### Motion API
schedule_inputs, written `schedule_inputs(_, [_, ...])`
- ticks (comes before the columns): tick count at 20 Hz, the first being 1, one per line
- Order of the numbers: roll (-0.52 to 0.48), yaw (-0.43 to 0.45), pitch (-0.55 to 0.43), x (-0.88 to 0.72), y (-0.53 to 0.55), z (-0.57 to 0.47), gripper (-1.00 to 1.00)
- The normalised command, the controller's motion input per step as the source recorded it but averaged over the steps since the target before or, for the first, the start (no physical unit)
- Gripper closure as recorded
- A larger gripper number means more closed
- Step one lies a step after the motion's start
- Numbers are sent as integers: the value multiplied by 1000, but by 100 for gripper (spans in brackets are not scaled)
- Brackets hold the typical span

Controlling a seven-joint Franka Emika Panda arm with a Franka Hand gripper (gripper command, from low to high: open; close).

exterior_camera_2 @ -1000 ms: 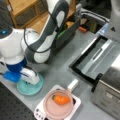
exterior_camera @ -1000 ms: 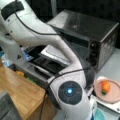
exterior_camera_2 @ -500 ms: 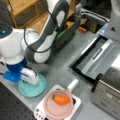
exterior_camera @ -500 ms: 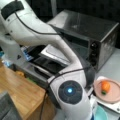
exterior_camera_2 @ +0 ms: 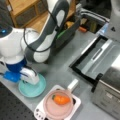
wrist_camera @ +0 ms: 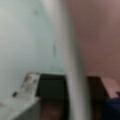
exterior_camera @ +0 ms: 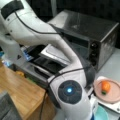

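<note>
The pincer [exterior_camera_2: 30, 76] sat low over the teal plate [exterior_camera_2: 33, 88], gripping its smooth round rim; its fingers were almost pressed together. Just to that plate's right in a front view lay a pink plate [exterior_camera_2: 58, 106] on a white square scale [exterior_camera_2: 75, 100], carrying an orange carrot [exterior_camera_2: 61, 99], long axis pointing away from the pincer. Beyond it stood a boxy metal oven [exterior_camera_2: 110, 85], door down, on the grey desk [exterior_camera_2: 60, 62].

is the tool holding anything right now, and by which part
Yes, the teal plate, by its rim. The tool sits low over the teal plate, beside the pink plate with the carrot, and its fingers grip the rim.
</note>
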Motion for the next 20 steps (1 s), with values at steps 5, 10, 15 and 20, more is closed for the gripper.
schedule_inputs(5, [296,-103,7,-8,-243,214,100])
schedule_inputs(10, [320,-151,35,-46,-129,288,100])
schedule_inputs(15, [254,-117,45,4,36,246,100])
schedule_inputs(20, [178,-81,62,40,115,224,100])
